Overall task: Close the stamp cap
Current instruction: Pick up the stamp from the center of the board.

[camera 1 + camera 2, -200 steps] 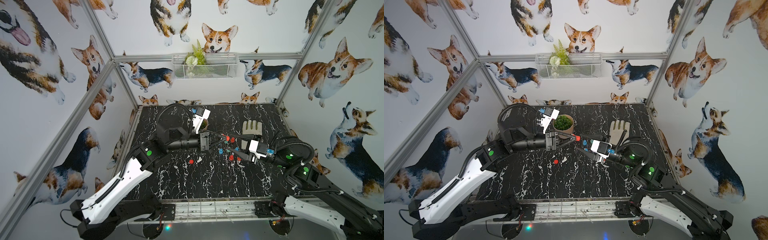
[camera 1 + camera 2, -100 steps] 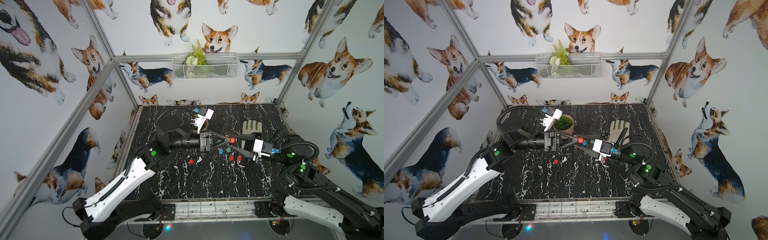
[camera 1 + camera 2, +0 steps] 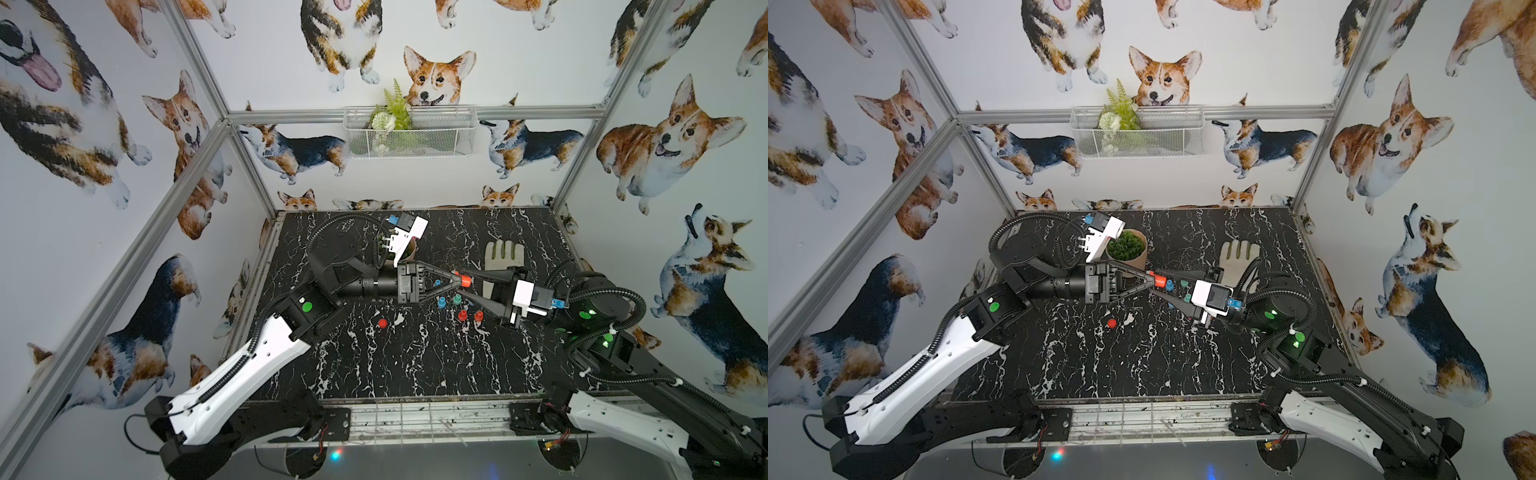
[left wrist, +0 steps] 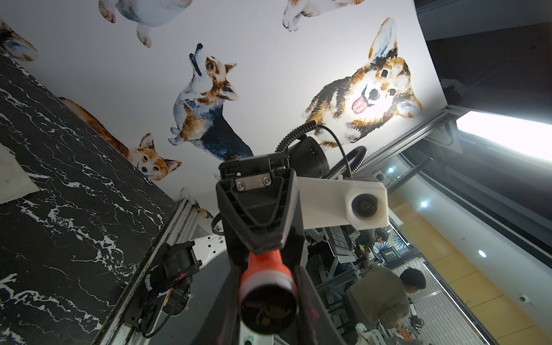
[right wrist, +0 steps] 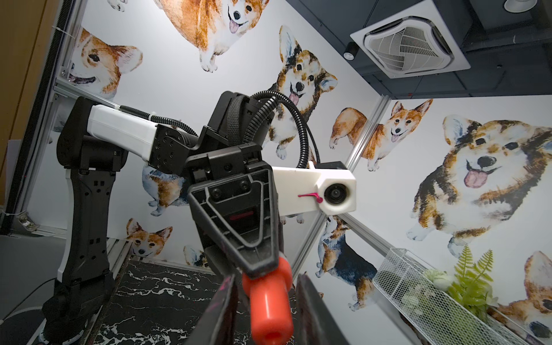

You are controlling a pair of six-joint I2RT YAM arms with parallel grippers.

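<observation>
An orange-red stamp (image 3: 464, 281) hangs in the air above the black marble table (image 3: 374, 374), lying level. My left gripper (image 3: 455, 280) is shut on its wide end. In the left wrist view the stamp (image 4: 267, 286) turns a dark, uncovered round face to the camera, between my fingers (image 4: 309, 316). My right gripper (image 3: 468, 283) faces it from the other side, jaws open. In the right wrist view its fingers (image 5: 310, 311) stand either side of the stamp's narrow handle (image 5: 270, 307), with thin gaps showing. A small red round cap (image 3: 382, 323) (image 3: 1111, 323) lies alone on the table below.
Several small blue, teal and red stamps (image 3: 457, 300) stand on the table under the two grippers. A pale glove (image 3: 504, 255) lies behind them. A potted plant (image 3: 1127, 247) stands by the left wrist, and a wire basket (image 3: 409, 133) hangs on the back wall.
My right gripper has shifted slightly right, still facing the held stamp, and its jaws have narrowed. My left gripper has shifted slightly right, still holding the stamp.
</observation>
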